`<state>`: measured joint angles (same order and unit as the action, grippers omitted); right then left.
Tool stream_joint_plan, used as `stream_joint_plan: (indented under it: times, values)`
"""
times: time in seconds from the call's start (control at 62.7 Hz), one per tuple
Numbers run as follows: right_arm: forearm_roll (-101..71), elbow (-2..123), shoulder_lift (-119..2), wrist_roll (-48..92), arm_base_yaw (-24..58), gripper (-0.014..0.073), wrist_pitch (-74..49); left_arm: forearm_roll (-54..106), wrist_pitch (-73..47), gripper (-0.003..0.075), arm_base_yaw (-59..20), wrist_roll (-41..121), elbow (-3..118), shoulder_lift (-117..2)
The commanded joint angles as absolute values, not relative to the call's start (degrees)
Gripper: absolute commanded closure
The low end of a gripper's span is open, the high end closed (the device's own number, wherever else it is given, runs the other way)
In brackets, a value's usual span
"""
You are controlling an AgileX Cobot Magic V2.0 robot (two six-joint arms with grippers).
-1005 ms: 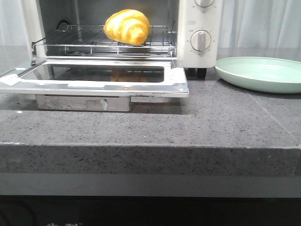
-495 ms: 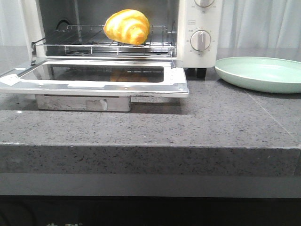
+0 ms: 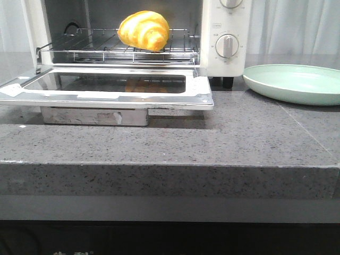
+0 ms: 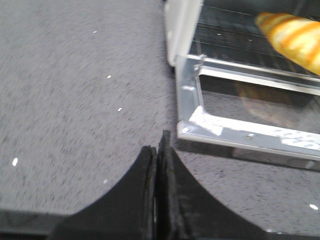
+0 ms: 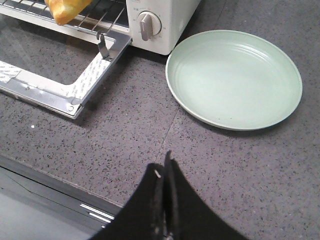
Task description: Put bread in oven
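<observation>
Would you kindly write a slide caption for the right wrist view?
Shut right gripper above the counter, near an empty green plate, bread on the open oven rack.

The white countertop toaster oven (image 3: pixel 223 37) is cut off by the top edge in the front view; only part of its upper round dial (image 3: pixel 230 2) shows. The pale green round plate (image 3: pixel 292 82) runs past the right edge. In the left wrist view, the speckled grey stone tabletop (image 4: pixel 75 100) appears blurred. The glossy golden striped croissant-shaped bread (image 5: pixel 65 9) is cropped in the right wrist view.
</observation>
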<state>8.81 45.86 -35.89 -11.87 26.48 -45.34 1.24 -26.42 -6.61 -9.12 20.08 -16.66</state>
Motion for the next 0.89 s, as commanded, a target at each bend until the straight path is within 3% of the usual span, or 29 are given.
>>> stream_joint_plan:
  times: [0.0, 0.207, 0.383, 0.877]
  values:
    - [9.96, 47.21, -35.84, -11.46, 26.1, 0.0664, -41.47, 4.44, -17.63, 0.0738, -3.8, -9.52, 15.69, -12.4]
    - [9.96, 47.21, -35.84, -11.46, 26.1, 0.0664, -41.47, 4.95, -7.03, 0.0738, -1.92, -9.52, 3.19, -1.05]
    - [9.96, 47.21, -35.84, -11.46, 26.1, 0.0664, -41.47, 4.84, 0.81, 0.0738, -2.16, -9.52, -2.08, 1.84]
    - [9.96, 47.21, -35.9, -11.46, 26.1, 0.0664, -41.44, -3.13, -0.75, 0.0738, -2.19, -6.88, -1.97, 1.85]
